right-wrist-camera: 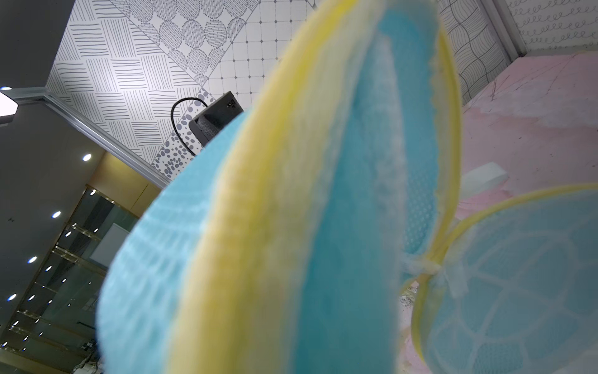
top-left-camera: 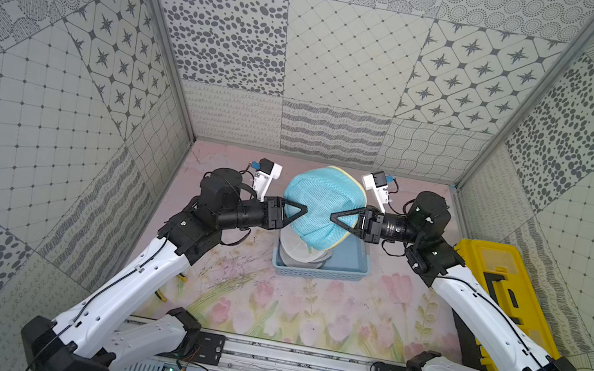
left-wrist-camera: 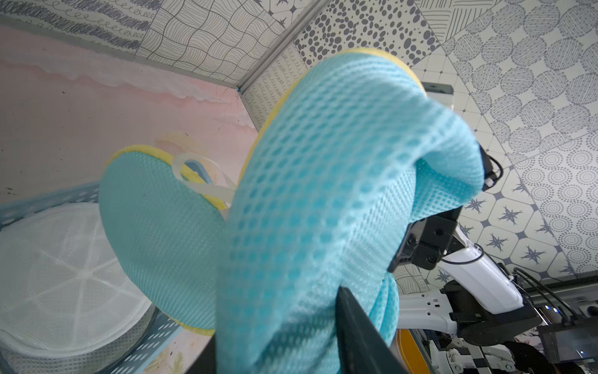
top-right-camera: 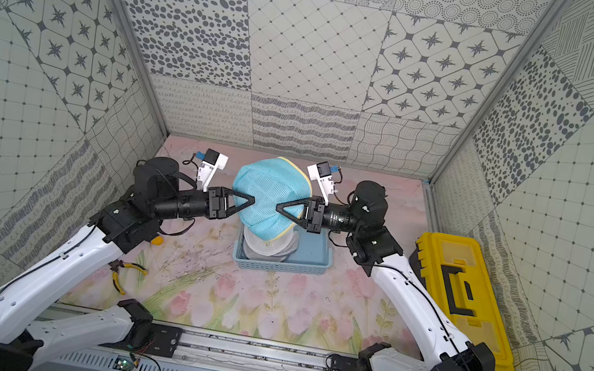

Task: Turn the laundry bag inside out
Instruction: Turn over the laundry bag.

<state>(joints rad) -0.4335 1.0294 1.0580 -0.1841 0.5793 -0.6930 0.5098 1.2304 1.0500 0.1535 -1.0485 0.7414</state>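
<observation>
Grips the laundry bag (top-left-camera: 319, 199) from two sides, lifted clear of the desk (top-left-camera: 306, 312), toward 12 o'clock of desk centre.

Clenched at the left claw (top-left-camera: 305, 209) on a thick fold at the bag's 9 o'clock side. Confirmed in the left wrist view by blue mesh of the laundry bag (left-wrist-camera: 323, 194) packed between the dark fingers (left-wrist-camera: 356, 330). Fully closed at the right claw (top-left-camera: 332, 216) on the bag's 3 o'clock side, near the yellow rim. Fingers not visible in the right wrist view, only blurred yellow trim and mesh of the laundry bag (right-wrist-camera: 372, 162).

Hangs directly above a blue basket (top-left-camera: 350, 274), with a lower round panel (left-wrist-camera: 155, 233) drooping toward a white mesh bag (top-left-camera: 296, 250) in the basket's 9 o'clock end. Contact between panel and white bag: cannot tell.

Open desk surface from 5 to 7 o'clock of the basket. Closed in by patterned walls (top-left-camera: 45, 150) at 9, 12 and 3 o'clock. Yellow toolbox (top-left-camera: 497, 279) at 3 o'clock against the wall, partly behind the right forearm. Yellow-handled pliers (top-right-camera: 124, 276) at 8 o'clock, beside the left forearm.

Reaches inward with both arms from the rail (top-left-camera: 297, 360) at 6 o'clock: elbows spread outward, wrists roughly level. Points the claws tip to tip, near but apart.
</observation>
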